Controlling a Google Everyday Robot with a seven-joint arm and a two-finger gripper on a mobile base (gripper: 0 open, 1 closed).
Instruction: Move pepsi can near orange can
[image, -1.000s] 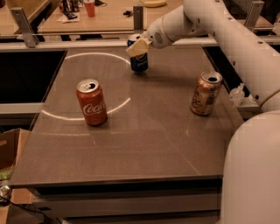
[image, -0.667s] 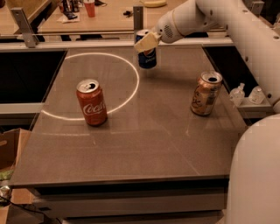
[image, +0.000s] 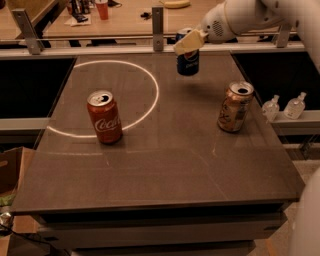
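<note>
The dark blue pepsi can (image: 188, 61) hangs in the air above the far part of the table, upright, with its shadow on the tabletop below it. My gripper (image: 189, 40) is shut on the can's upper part, coming in from the right. The orange can (image: 235, 107) stands upright near the table's right edge, nearer to me and to the right of the held can.
A red Coca-Cola can (image: 105, 117) stands at the left on the brown table (image: 165, 165), on a white circle line. Two small clear bottles (image: 283, 107) sit on a ledge to the right. A rail and a cluttered desk lie behind.
My gripper has lifted the pepsi can off the table and carried it to the right, closer to the orange can.
</note>
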